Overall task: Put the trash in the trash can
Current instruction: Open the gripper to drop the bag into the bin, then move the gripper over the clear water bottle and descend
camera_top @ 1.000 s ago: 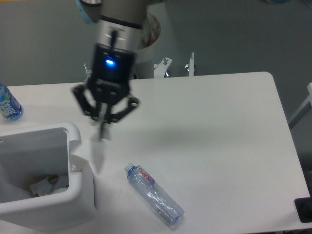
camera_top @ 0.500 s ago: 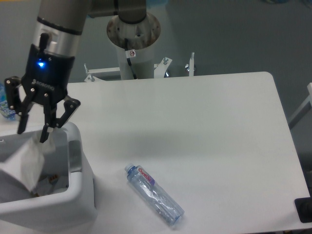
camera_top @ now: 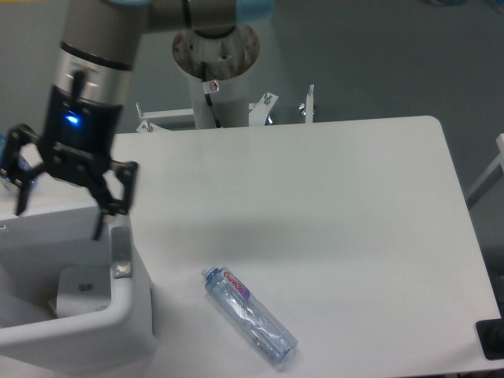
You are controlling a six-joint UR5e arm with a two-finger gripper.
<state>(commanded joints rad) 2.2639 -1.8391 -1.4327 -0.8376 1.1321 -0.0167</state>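
Gripper now spread above bin

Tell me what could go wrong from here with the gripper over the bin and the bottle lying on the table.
The open gripper hangs low at the bin rim, so a sideways move could clip it. The bottle lies on its side, round and clear, so it may roll or slip when pinched. It also lies near the table front edge, so a nudge might push it off.
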